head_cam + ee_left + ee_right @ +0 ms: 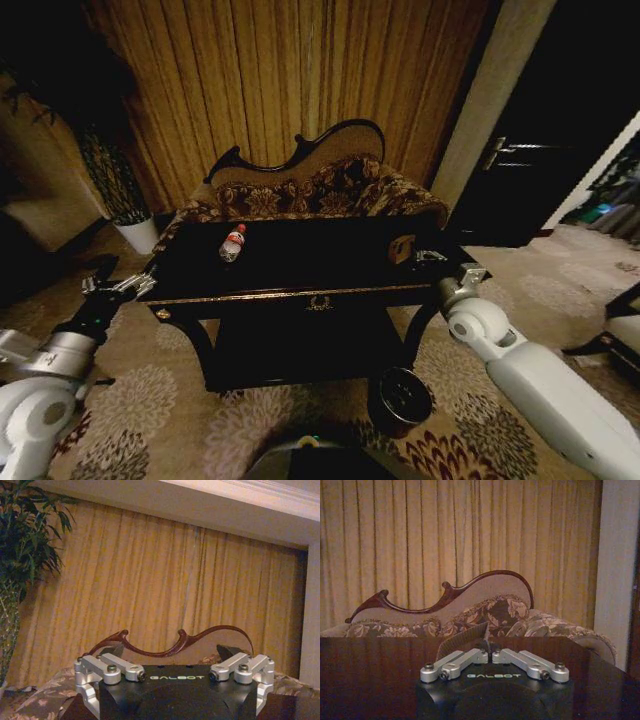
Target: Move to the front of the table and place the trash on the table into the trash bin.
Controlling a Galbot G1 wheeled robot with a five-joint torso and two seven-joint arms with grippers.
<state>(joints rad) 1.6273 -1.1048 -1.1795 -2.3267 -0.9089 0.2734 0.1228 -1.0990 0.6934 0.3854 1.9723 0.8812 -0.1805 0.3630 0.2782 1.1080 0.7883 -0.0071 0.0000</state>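
Note:
The glossy black table stands in front of me. On its top lies a clear bottle with a red cap toward the left. The dark round trash bin sits on the carpet by the table's front right leg. My right gripper hovers low over the table's right end, holding a small brown box at its fingertips; its fingers are closed on it. My left gripper hangs off the table's left end, open and holding nothing.
A floral sofa with a curved dark frame stands right behind the table, with gold curtains behind it. A plant in a white pot is at the back left. A dark door is at the right. Patterned carpet surrounds the table.

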